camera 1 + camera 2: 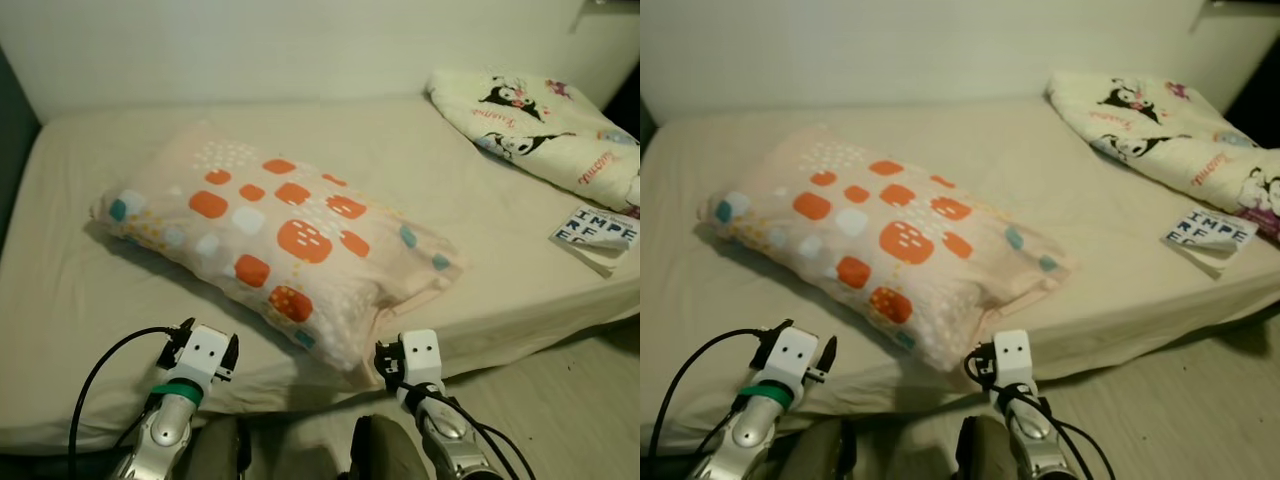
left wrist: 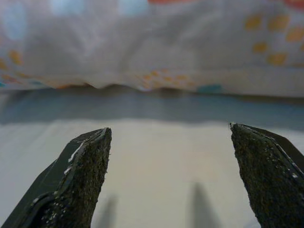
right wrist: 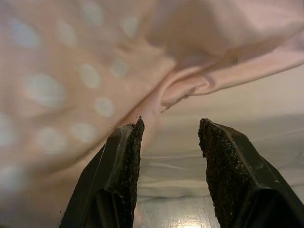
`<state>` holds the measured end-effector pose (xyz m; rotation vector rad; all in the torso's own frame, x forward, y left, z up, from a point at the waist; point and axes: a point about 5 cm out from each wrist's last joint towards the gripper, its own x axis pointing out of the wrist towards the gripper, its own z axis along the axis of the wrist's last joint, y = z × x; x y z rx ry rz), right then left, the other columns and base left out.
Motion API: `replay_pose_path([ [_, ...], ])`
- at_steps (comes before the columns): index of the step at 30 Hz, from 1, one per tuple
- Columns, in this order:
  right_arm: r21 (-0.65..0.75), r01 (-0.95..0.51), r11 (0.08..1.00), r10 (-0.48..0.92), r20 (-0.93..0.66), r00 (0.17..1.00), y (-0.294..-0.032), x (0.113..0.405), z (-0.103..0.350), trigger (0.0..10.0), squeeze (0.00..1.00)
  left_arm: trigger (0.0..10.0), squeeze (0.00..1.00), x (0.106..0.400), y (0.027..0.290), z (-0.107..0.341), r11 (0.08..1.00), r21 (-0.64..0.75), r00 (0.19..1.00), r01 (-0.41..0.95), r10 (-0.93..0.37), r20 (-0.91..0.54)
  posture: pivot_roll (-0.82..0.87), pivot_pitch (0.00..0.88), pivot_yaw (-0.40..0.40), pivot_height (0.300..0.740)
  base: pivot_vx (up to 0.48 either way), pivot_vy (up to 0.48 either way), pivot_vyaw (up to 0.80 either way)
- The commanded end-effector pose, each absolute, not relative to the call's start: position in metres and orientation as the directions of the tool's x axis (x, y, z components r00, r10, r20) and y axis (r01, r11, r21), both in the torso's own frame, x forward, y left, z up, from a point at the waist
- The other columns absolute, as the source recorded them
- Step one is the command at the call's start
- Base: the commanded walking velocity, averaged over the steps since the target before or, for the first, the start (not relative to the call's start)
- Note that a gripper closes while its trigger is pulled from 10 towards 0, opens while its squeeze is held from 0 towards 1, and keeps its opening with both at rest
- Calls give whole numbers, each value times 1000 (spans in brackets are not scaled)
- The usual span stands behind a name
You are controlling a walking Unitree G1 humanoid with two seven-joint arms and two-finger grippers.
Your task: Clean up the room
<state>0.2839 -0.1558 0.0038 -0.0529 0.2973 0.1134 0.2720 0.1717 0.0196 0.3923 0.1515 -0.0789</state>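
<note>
Pillow (image 1: 275,235), one, pale pink with orange and white blocks: it lies askew across the middle of the bed (image 1: 80,290), one corner reaching the near edge of the mattress. By my judgement the tidying is at an early stage; the pillow is not yet squared up at the head of the bed, and nothing on the bed looks put in order.

My left claw (image 2: 168,156), fingers well apart and holding nothing, hovers over bare sheet just short of the pillow's near long edge. My right claw (image 3: 171,142), fingers apart and likewise empty, sits at the overhanging corner of the pillow, with the loose fabric of that corner just beside one fingertip; whether it touches I cannot tell.

Blanket (image 1: 540,125), one, cream with cartoon figures: bunched at the far right of the bed, not folded flat. Printed paper (image 1: 595,233), one, with bold black letters: lying near the right edge of the mattress, just below the blanket and well apart from the pillow.

Remaining, as I judge it: grasp and straighten the pillow, fold or spread the blanket, remove the paper. Count: one pillow, one blanket, one paper, two claws.
</note>
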Motion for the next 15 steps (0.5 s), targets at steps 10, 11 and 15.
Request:
replay_pose_path([
  [10, -3, -68, 998, 67, -107, 992, -156, 310, 41, 10000, 0, 10000, 0, 278, 181, 42, 911, 408, 997, 58, -34, -66, 94, 82, -32, 581, 0, 0, 0],
  [11, -4, -65, 998, 64, -98, 993, -156, 312, 44, 10000, 0, 10000, 0, 279, 183, 45, 911, 409, 998, 52, -32, -56, 94, 82, -32, 581, 0, 0, 0],
  [15, -80, -127, 989, 114, -150, 982, -145, 321, 46, 10000, 0, 10000, 0, 289, 194, 67, 910, 416, 1000, 6, -14, 16, 106, 93, -27, 581, 0, 0, 0],
])
